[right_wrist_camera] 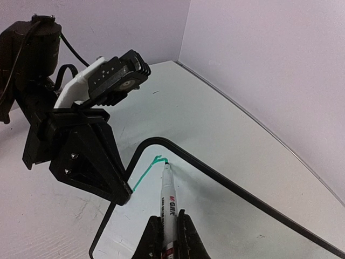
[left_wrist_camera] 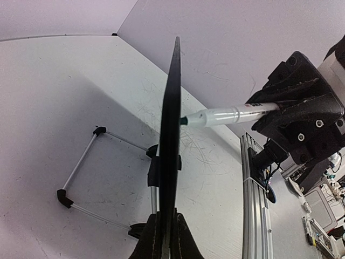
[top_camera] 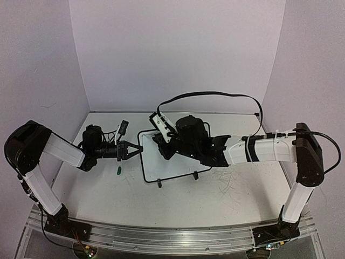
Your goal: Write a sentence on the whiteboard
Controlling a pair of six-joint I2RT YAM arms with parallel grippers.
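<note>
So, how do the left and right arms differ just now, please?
The left arm clamps the whiteboard's rim in its jaws; the right arm clamps a marker, tip at a short green stroke. The left reaches from the board's side; the right extends over it. Both jaws are shut.

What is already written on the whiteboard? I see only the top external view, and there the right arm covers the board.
Observer: The right wrist view shows only one short green stroke with a small hook, near a corner of the whiteboard. No letter is readable.
Operator: Does the marker touch the board?
Observer: Its tip appears to rest on the surface at the hook's end. The right tool is shut on the marker.
Operator: How does the left tool hold?
Observer: The left wrist view shows the left tool shut on the board's rim, one finger on each face.
</note>
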